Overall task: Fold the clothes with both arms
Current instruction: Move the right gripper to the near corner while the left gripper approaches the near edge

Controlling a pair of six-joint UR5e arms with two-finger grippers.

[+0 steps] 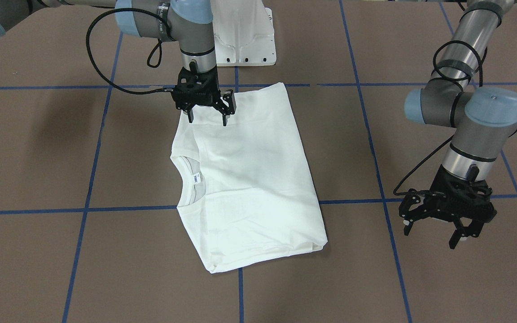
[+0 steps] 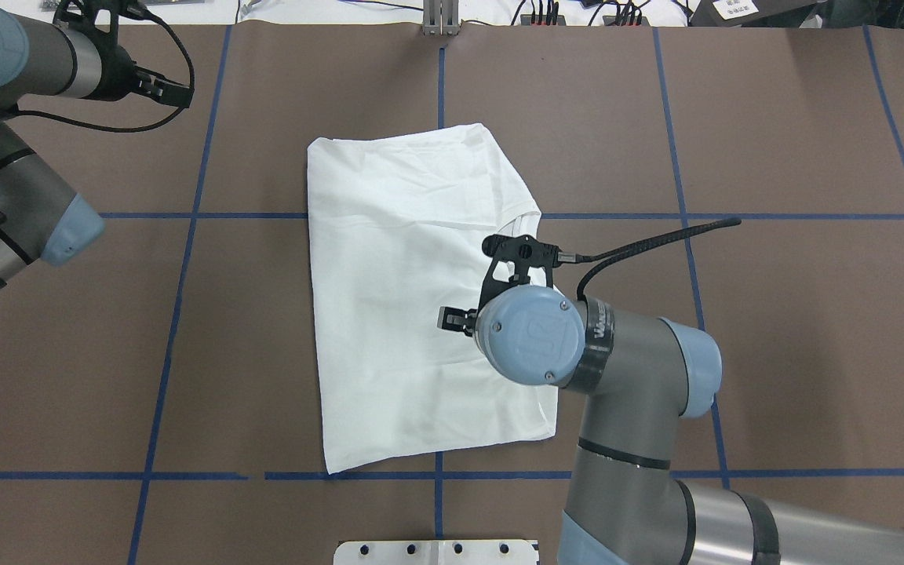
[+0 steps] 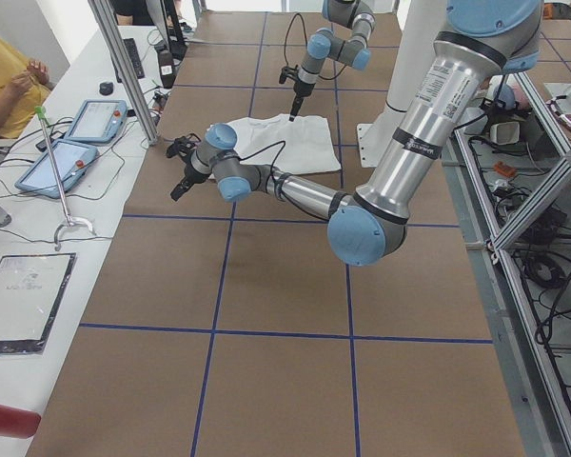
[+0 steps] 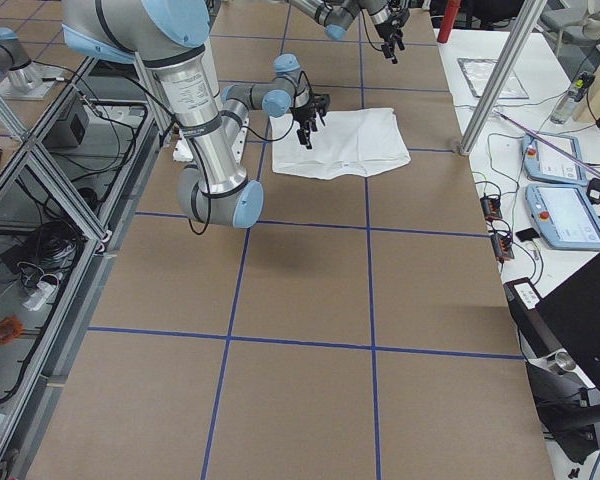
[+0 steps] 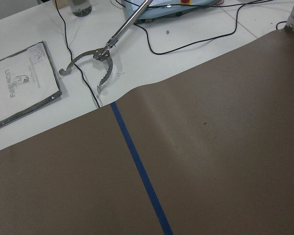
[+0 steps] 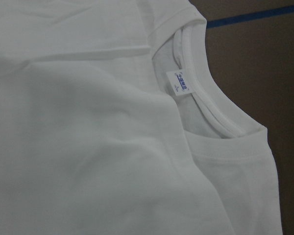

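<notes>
The white T-shirt (image 1: 249, 179) lies folded into a long rectangle at the middle of the table, also in the overhead view (image 2: 397, 298). Its ribbed collar (image 1: 186, 175) and blue-printed label (image 1: 195, 178) face up; the right wrist view shows the label (image 6: 180, 83) close below. No black text shows on the shirt. My right gripper (image 1: 208, 117) hangs open and empty just above the shirt's corner nearest the robot base. My left gripper (image 1: 431, 235) is open and empty over bare table, well to the side of the shirt. Neither gripper's fingers show in the wrist views.
The white pedestal base (image 1: 245, 40) stands behind the shirt. Blue tape lines (image 1: 240, 291) grid the brown table. Beyond the table's edge opposite the base a white bench holds a metal reach tool (image 5: 95, 58), teach pendants (image 3: 95, 119) and a framed sheet (image 5: 19, 83); a person (image 3: 5, 86) sits there.
</notes>
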